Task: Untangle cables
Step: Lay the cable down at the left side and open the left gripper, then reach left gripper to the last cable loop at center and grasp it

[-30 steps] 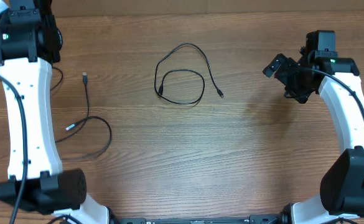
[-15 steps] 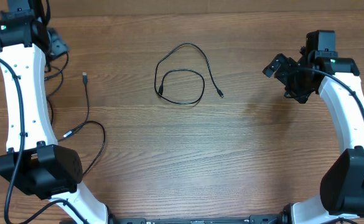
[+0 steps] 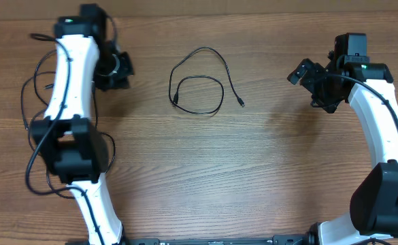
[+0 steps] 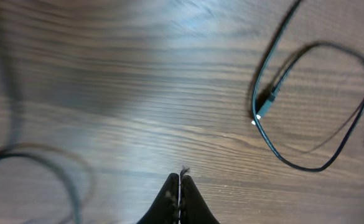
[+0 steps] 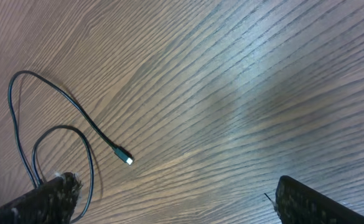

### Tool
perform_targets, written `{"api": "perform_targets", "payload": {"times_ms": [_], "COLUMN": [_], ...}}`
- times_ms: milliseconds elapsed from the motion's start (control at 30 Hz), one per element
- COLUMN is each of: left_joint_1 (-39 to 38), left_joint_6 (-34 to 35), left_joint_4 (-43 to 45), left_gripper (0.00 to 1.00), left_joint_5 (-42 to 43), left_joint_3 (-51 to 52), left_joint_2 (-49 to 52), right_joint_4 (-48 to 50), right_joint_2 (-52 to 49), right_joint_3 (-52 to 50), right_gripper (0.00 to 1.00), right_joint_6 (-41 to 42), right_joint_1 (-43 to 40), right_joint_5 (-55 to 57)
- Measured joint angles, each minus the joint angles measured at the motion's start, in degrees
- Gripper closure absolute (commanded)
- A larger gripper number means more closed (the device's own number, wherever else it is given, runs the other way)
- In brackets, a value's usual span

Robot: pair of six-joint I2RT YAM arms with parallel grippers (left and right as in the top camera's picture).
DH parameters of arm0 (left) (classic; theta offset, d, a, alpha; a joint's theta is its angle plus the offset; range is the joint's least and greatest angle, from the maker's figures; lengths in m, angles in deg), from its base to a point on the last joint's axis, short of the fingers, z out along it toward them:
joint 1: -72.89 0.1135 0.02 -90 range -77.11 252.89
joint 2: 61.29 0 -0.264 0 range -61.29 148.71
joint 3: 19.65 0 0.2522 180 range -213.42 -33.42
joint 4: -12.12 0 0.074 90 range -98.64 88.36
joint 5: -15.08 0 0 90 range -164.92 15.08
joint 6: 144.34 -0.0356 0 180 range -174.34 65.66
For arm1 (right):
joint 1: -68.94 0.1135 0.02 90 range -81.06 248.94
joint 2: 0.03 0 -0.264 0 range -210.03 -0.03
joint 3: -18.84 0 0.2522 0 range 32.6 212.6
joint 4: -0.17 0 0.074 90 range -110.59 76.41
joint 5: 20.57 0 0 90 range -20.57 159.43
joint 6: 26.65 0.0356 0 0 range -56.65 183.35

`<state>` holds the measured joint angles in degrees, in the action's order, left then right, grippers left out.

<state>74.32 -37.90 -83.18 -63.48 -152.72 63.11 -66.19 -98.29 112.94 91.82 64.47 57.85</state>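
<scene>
— What surface is shown?
— A brown wood-grain tabletop (image 3: 267, 170) is seen filling every view, and pale glare is spread along its grain in both wrist views
— Where is the task's thing found?
— A thin black cable (image 3: 222, 95) is laid in a loose loop at the upper middle of the table. One strand is arched over the loop, and a small metal-tipped plug (image 5: 126, 159) is left free at its right end. Further thin dark cords (image 3: 27, 102) are draped about the left arm; some are arm wiring, and a second cable is laid on the table beneath it
— How are the claws held?
— The left gripper (image 4: 180, 182) is pressed together on nothing, left of the loop and apart from it. The right gripper (image 5: 175, 186) is spread wide, well apart to the right
— Any markings?
— A small green light (image 3: 363, 67) is shown on the right arm; lettering cannot be made out
</scene>
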Motion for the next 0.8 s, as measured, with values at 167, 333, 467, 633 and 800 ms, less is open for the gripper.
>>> {"api": "perform_targets", "payload": {"times_ms": [167,333,467,633,800], "left_joint_1": [-6.8,-11.4,-14.8,-19.1,-22.5], "left_joint_6": [-0.2,-0.4,-0.1,3.0,7.6], "left_joint_4": [3.3,8.5,12.0,13.9,15.5], "left_gripper": [0.62,0.14,0.05,0.05,0.08], "left_joint_5": [1.0,1.2,-1.1,-8.7,-17.3], "left_joint_3": [0.0,0.0,0.0,0.0,1.3], "left_joint_2": [7.1,8.9,8.9,8.9,8.9], "right_joint_4": [0.0,0.0,0.1,0.0,0.1], "right_joint_2": [0.0,0.0,0.0,0.0,0.0], "right_joint_3": [0.0,0.0,0.0,0.0,0.0], "right_gripper": [0.0,0.0,0.0,0.0,0.0], "right_joint_6": [0.0,0.0,0.0,0.0,0.0], "right_joint_1": [0.0,0.0,0.0,0.0,0.0], "right_joint_5": [0.0,0.0,0.0,0.0,0.0]}}
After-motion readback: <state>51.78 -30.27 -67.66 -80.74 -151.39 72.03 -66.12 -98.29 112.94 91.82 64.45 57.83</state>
